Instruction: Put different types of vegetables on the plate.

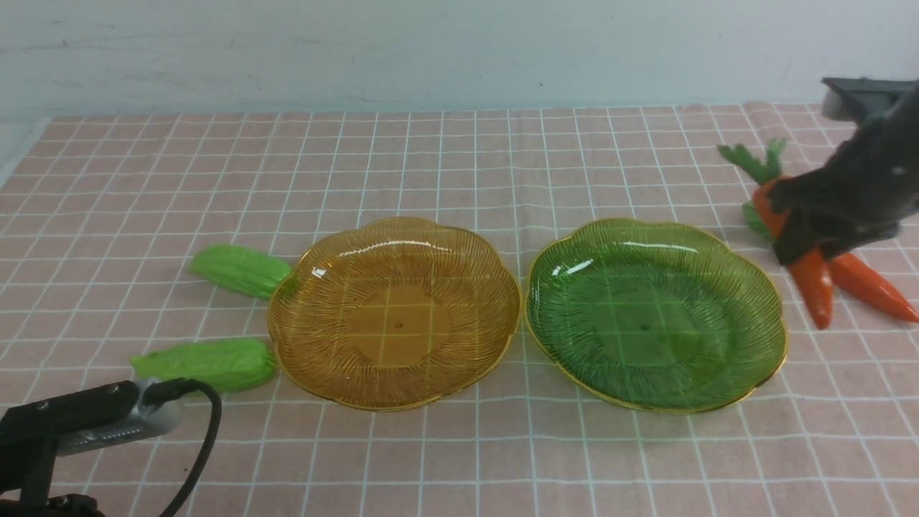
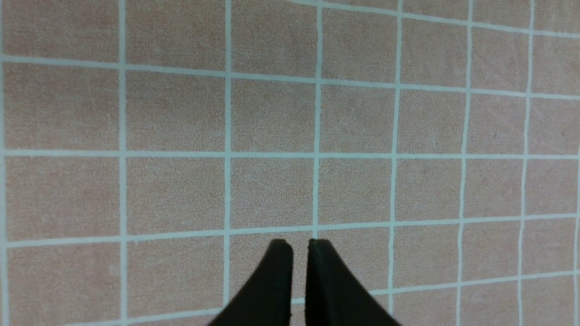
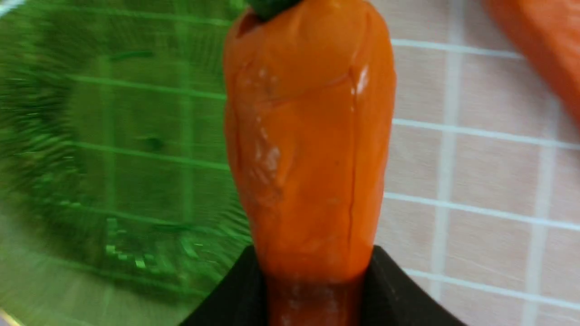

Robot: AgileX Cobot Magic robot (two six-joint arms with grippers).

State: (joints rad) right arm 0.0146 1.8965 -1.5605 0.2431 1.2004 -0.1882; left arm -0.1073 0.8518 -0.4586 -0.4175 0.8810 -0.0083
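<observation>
1 carrot (image 3: 310, 136), clamped by the right gripper (image 3: 312, 280), looks light, slick; grip its thick body. Left gripper (image 2: 300, 246): fingertips nearly together.

glossy amber plate (image 1: 398, 323), glossy green plate (image 1: 646, 323), smooth carrot (image 3: 308, 136)

The table (image 1: 459, 459) has a pink-brown top with a pale grid of lines. Directly on it lie 2 plates side by side near its middle, the amber plate (image 1: 398, 323) to the left of the green plate (image 1: 653, 316). 2 gourds, 1 farther (image 1: 240, 270) and 1 nearer (image 1: 208, 364), lie beside the amber plate's left side. 1 carrot (image 1: 872, 287) lies right of the green plate.
</observation>
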